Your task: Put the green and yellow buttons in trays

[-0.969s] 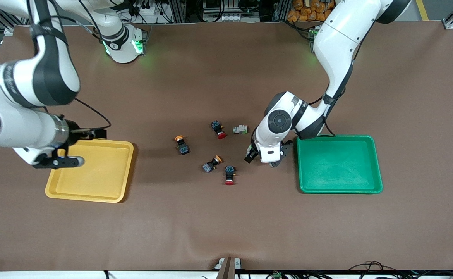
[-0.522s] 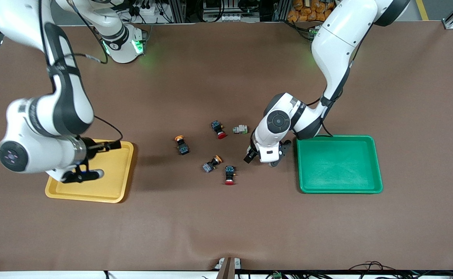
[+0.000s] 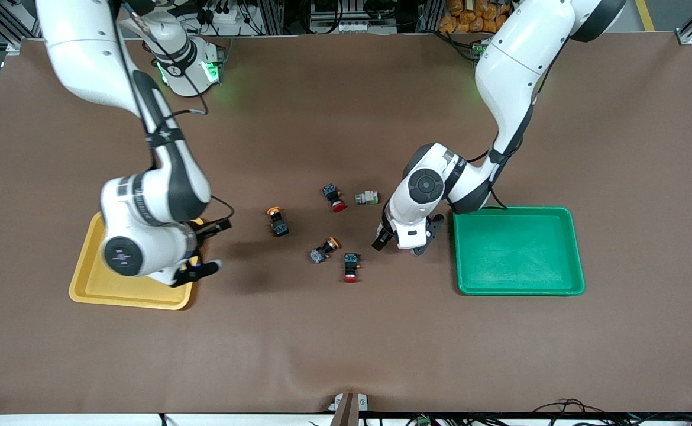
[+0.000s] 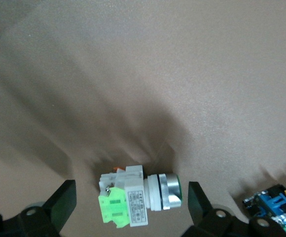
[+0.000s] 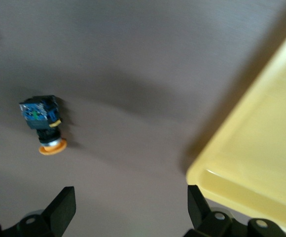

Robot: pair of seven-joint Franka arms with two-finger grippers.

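The left gripper (image 3: pixel 397 241) hangs with jaws spread and nothing in them, low over a green button (image 4: pixel 138 195) lying on its side between the fingertips, its long axis running across the gap from pad to pad. In the front view the same green button (image 3: pixel 368 198) lies at about 11 o'clock from that gripper. The right gripper (image 3: pixel 209 245), also spread and unladen, hovers over the yellow tray's (image 3: pixel 94 284) edge; the closest yellow button (image 3: pixel 277 220) lies at its 3 o'clock, the other (image 3: pixel 325 249) farther on. The yellow tray and the green tray (image 3: pixel 517 290) both show bare floors.
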